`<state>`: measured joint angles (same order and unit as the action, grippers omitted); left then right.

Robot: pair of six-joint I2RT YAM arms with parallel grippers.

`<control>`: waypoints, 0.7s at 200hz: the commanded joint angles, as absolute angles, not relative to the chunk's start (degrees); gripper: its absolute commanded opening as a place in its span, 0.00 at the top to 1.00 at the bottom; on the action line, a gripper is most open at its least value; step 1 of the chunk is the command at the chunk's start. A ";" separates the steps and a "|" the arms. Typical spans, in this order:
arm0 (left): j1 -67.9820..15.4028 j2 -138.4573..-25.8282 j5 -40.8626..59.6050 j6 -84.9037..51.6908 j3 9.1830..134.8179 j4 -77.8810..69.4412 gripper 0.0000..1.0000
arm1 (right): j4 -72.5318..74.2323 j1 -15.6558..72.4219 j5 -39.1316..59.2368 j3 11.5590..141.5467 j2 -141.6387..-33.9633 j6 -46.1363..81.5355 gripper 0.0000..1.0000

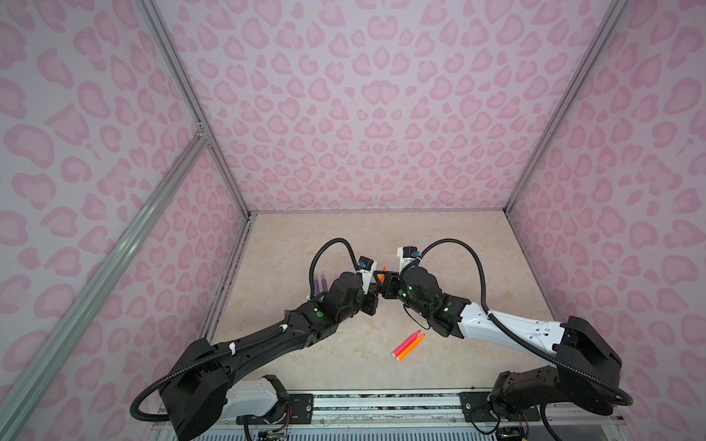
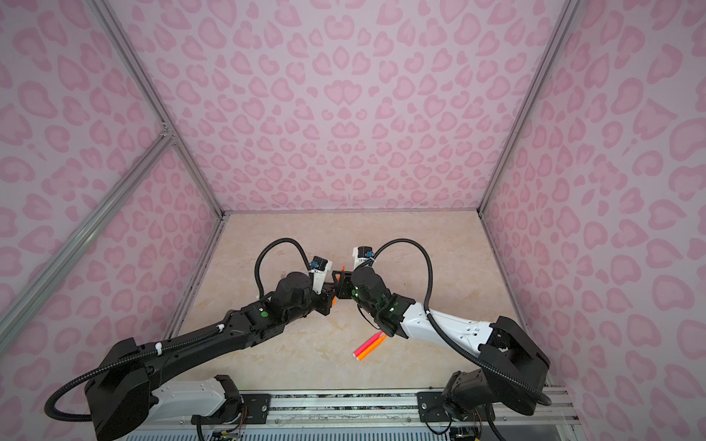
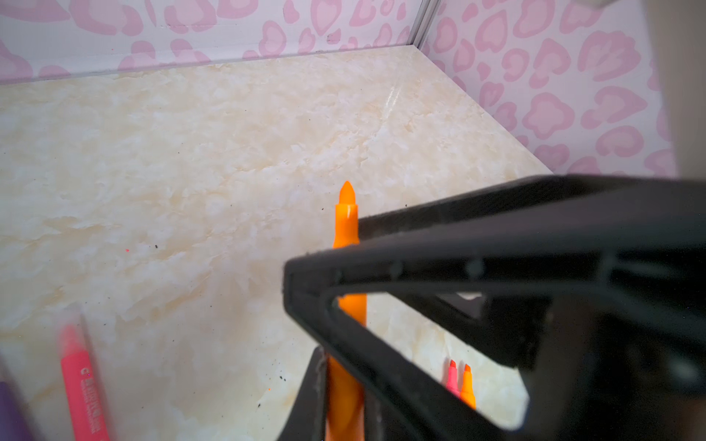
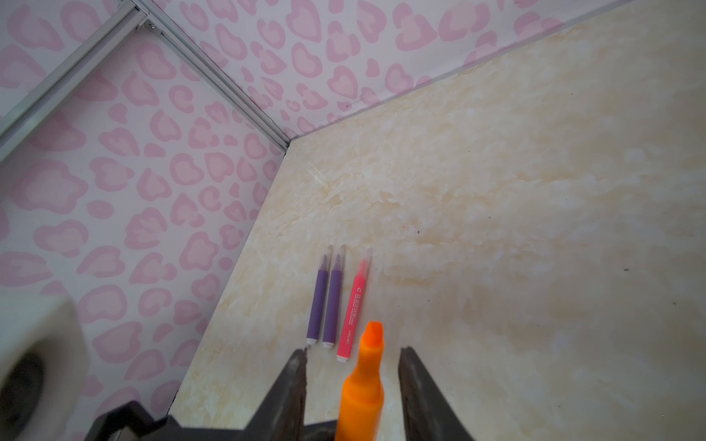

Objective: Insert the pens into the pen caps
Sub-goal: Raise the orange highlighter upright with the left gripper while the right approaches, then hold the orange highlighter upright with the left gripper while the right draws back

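My left gripper point(image 3: 345, 416) is shut on the barrel of an uncapped orange pen point(image 3: 347, 225), which points up and away from it. My right gripper point(image 4: 353, 351) is open, one jaw on each side of that pen's point(image 4: 363, 385) tip end with a gap to both. The two grippers meet mid-table in both top views, left gripper point(image 1: 376, 287), right gripper point(image 1: 382, 275). Two purple pens point(image 4: 317, 301) point(image 4: 333, 301) and a pink pen point(image 4: 353, 305) lie side by side, each with a clear pen cap point(image 4: 365, 259) over its tip.
An uncapped pink pen point(image 1: 405, 343) and an uncapped orange pen point(image 1: 412, 347) lie together on the beige table point(image 1: 305, 362) near the front, below the right arm. The purple pens point(image 1: 321, 282) lie left of the middle of the table. Pink-patterned walls enclose three sides.
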<state>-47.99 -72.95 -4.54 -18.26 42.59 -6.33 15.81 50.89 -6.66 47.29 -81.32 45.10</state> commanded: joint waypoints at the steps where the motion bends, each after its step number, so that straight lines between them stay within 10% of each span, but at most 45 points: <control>1: -47.99 -72.60 -4.83 -17.93 43.30 -8.59 0.97 | 18.09 50.98 -5.66 46.67 -82.07 47.18 0.59; 118: -48.60 -71.03 -3.90 -17.17 42.32 -9.80 0.97 | 18.53 51.06 -4.95 47.44 -83.80 47.46 0.90; 140: -48.86 -70.59 -3.47 -17.02 42.05 -10.06 0.81 | 18.72 51.06 -5.13 47.34 -83.51 47.20 0.94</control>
<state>-48.45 -71.53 -5.67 -18.00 42.33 -5.89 19.35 50.94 -5.56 47.46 -83.44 47.81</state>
